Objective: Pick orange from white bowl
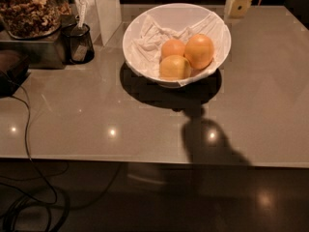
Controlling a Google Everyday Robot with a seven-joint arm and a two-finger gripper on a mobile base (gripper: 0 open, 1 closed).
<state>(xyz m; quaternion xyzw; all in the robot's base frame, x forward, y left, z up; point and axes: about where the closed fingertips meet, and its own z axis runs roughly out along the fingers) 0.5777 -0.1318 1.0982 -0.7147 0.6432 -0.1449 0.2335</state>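
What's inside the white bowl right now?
Three fruits on a white cloth: the orange at right, a paler one beside it, a yellower one in front. Cloth and fruit cover the white bowl's bottom. The gripper hangs beyond its far right rim.

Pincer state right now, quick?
Pincer: cannot be told; it sits at the top edge, behind the white bowl, and the orange lies in the bowl.

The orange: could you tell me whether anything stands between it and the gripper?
Nothing visible does. The gripper is beyond the far-right rim of the white bowl; the orange lies uncovered beside two other fruits.
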